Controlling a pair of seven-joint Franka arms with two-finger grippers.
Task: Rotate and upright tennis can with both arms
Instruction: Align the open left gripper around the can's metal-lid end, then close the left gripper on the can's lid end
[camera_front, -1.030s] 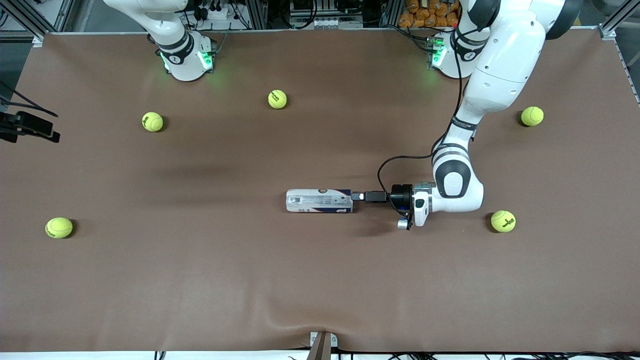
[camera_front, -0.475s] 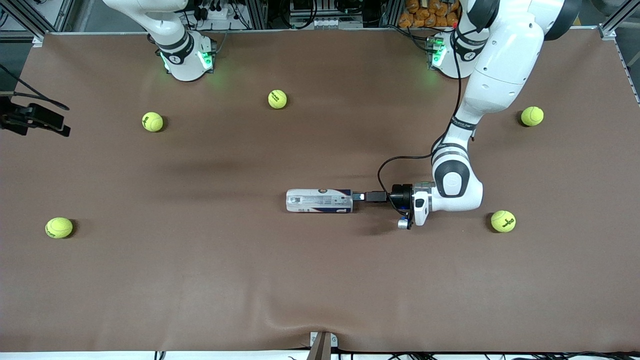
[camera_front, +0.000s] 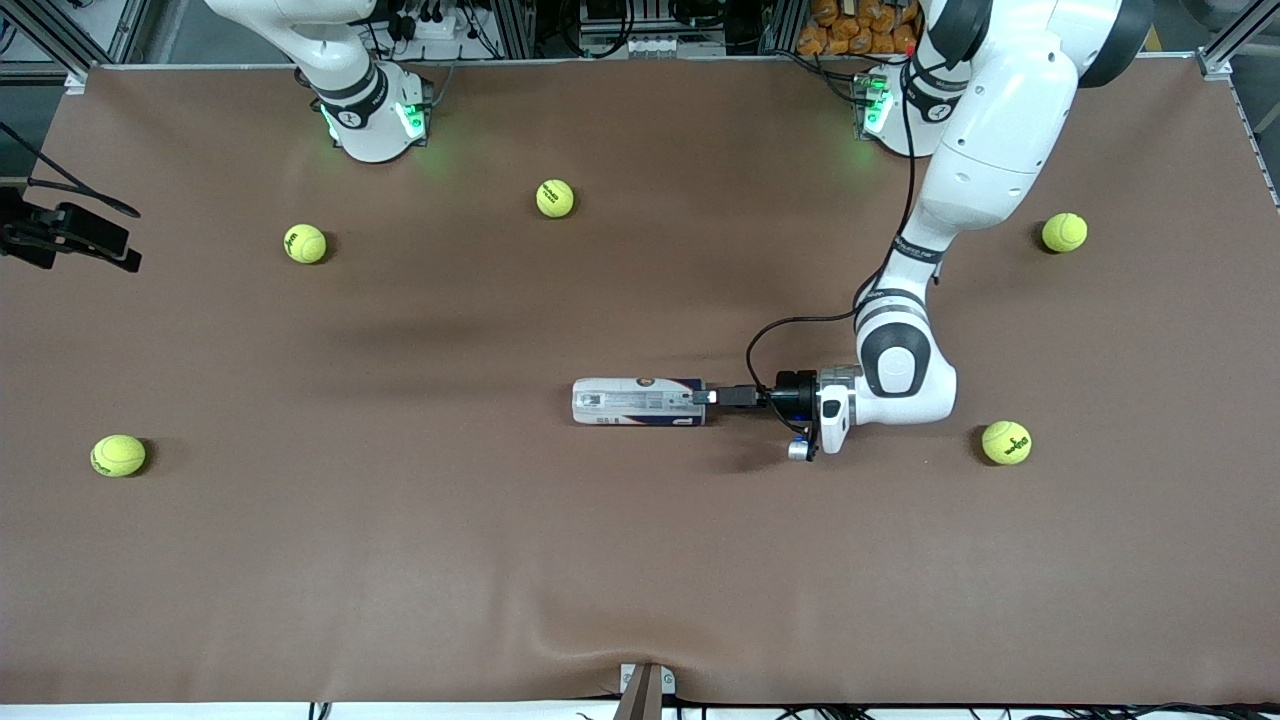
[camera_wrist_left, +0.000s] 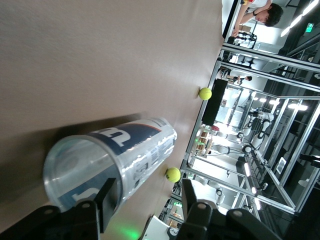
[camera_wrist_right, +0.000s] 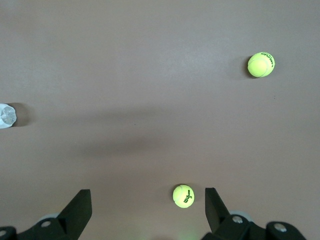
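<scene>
The tennis can (camera_front: 638, 402) lies on its side near the middle of the brown table, its white-and-blue label showing. My left gripper (camera_front: 706, 396) is low over the table at the can's end toward the left arm. In the left wrist view its fingers stand apart at the can's (camera_wrist_left: 112, 160) round clear end: one finger (camera_wrist_left: 107, 200) overlaps the rim and the other (camera_wrist_left: 189, 200) stands clear beside the can. My right gripper (camera_wrist_right: 145, 210) hangs open high over the right arm's end of the table, holding nothing, and shows in the front view as a black shape (camera_front: 70, 238).
Several yellow-green tennis balls lie scattered: one (camera_front: 1006, 442) close to the left arm's wrist, one (camera_front: 1064, 232) nearer the left base, two (camera_front: 555, 198) (camera_front: 305, 243) near the right base, one (camera_front: 118, 455) at the right arm's end.
My left gripper has slid a little toward the can and its fingers have narrowed. The right gripper has shifted slightly inward over the table edge. The can has not moved.
</scene>
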